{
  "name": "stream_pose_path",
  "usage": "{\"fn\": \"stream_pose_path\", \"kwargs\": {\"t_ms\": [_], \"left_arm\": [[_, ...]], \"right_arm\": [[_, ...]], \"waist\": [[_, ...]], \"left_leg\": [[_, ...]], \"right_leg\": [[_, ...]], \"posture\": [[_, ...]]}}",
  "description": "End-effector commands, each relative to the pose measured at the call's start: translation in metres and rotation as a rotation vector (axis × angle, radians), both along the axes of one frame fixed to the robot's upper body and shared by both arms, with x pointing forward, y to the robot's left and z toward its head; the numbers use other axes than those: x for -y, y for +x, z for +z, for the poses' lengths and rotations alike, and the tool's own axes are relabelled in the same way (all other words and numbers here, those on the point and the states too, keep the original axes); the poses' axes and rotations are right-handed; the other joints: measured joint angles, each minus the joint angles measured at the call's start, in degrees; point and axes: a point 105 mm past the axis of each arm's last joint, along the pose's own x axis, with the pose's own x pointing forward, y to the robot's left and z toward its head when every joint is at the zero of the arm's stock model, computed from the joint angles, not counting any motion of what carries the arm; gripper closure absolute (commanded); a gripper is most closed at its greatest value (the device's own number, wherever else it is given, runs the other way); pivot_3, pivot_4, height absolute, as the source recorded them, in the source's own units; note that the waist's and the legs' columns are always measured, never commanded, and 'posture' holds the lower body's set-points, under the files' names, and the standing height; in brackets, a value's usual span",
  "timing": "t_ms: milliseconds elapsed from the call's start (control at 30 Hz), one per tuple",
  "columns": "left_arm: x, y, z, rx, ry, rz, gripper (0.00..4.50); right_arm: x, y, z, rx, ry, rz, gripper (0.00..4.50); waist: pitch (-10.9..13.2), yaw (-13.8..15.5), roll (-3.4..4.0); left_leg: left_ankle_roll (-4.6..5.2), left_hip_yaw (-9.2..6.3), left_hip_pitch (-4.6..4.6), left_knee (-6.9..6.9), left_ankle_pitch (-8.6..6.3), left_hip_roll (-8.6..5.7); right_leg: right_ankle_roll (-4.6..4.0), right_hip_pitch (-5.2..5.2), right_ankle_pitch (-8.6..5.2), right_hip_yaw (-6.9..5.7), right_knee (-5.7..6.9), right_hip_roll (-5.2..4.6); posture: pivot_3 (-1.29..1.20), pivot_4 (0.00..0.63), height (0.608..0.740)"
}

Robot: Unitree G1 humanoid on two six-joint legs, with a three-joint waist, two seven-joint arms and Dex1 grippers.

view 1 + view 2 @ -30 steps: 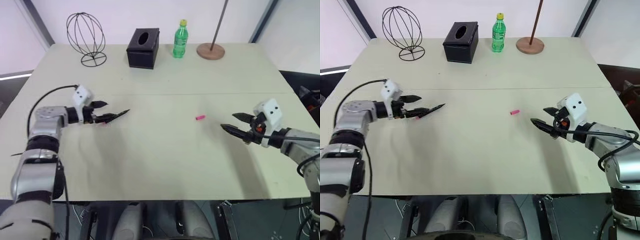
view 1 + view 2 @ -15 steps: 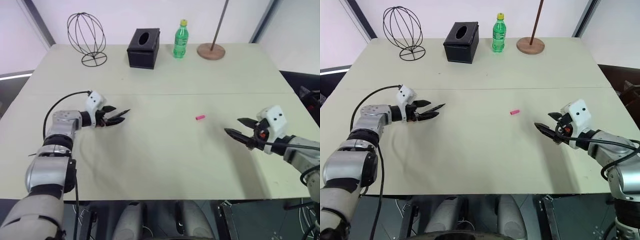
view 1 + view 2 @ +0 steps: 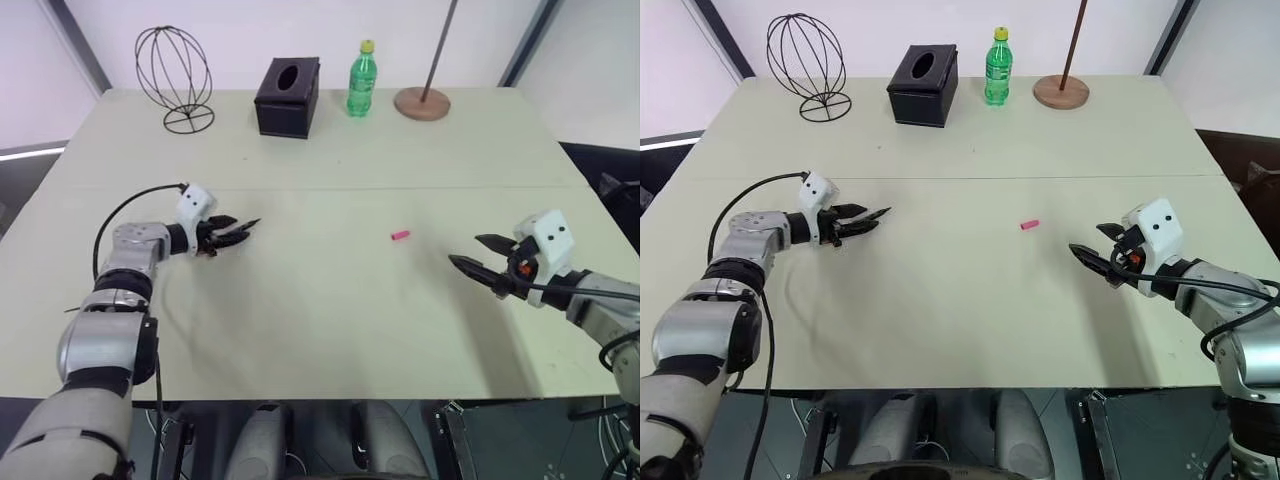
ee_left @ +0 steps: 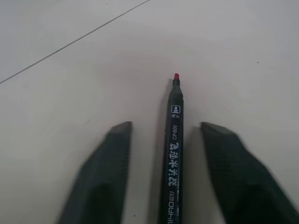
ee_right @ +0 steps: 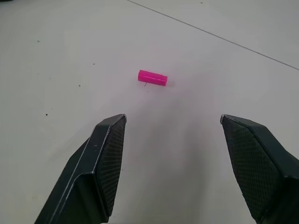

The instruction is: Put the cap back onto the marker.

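Note:
The marker (image 4: 175, 140), a slim black stick with a red-pink tip, lies on the pale table at the left. My left gripper (image 3: 228, 235) straddles it, one finger on each side. In the left wrist view a narrow strip of table shows between each finger (image 4: 112, 158) and the marker, so the gripper is open. The cap (image 3: 400, 236), a tiny bright pink cylinder, lies on its side near the table's middle. My right gripper (image 3: 468, 252) hovers open to the right of the cap and points at it, with nothing between its fingers (image 5: 105, 158).
Along the far edge of the table (image 3: 320, 330) stand a black wire sphere (image 3: 172, 75), a black tissue box (image 3: 287, 95), a green bottle (image 3: 361, 78) and a round wooden base with a pole (image 3: 421, 102).
My left gripper has moved right along the marker, and its fingers have drawn in on both sides of it. The right gripper has shifted slightly back to the right and towards the near edge, and the cap has stayed put.

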Motion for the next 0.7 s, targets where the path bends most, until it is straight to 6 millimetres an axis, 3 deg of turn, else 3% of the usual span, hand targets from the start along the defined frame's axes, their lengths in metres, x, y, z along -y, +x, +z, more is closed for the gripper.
{"fn": "stream_pose_path", "kwargs": {"t_ms": [33, 67, 267, 433, 700], "left_arm": [[-0.004, -0.002, -0.002, -0.020, 0.020, -0.001, 4.23], [-0.005, -0.002, -0.002, -0.019, 0.022, -0.001, 4.43], [-0.009, 0.000, 0.005, 0.015, 0.056, -0.002, 4.43], [0.008, 0.003, 0.042, 0.103, 0.044, -0.134, 4.43], [0.045, -0.022, 0.108, 0.160, 0.134, -0.570, 4.43]], "right_arm": [[0.001, 0.000, 0.012, 0.055, -0.004, 0.002, 1.17], [0.001, 0.001, 0.012, 0.054, -0.004, 0.003, 1.17], [0.001, 0.006, 0.010, 0.057, -0.007, 0.011, 1.17], [0.000, 0.020, 0.016, 0.090, -0.076, 0.088, 1.17], [-0.020, 0.040, 0.013, 0.083, -0.222, 0.403, 1.17]], "waist": [[0.00, 0.00, 0.00], [0.00, 0.01, 0.00], [0.00, -0.06, 0.00], [0.01, -0.08, -0.01], [0.03, -0.30, -0.03]], "left_leg": [[0.00, 0.00, 0.00, 0.00, 0.00, 0.00], [0.00, 0.00, 0.00, 0.00, 0.00, 0.00], [0.00, 0.00, 0.01, 0.00, 0.00, -0.01], [0.00, 0.01, -0.01, 0.01, 0.00, -0.09], [0.00, 0.09, -0.04, 0.04, 0.00, -0.17]], "right_leg": [[0.00, 0.00, 0.00, 0.00, 0.00, 0.00], [0.00, 0.00, 0.00, 0.00, 0.00, 0.00], [0.00, 0.00, 0.00, 0.00, 0.01, 0.00], [0.00, -0.01, 0.00, 0.00, 0.01, 0.03], [0.01, -0.01, 0.00, -0.01, -0.03, 0.03]], "posture": [[0.00, 0.150, 0.740], [0.00, 0.150, 0.740], [0.00, 0.150, 0.740], [0.00, 0.150, 0.740], [0.00, 0.150, 0.740]]}}
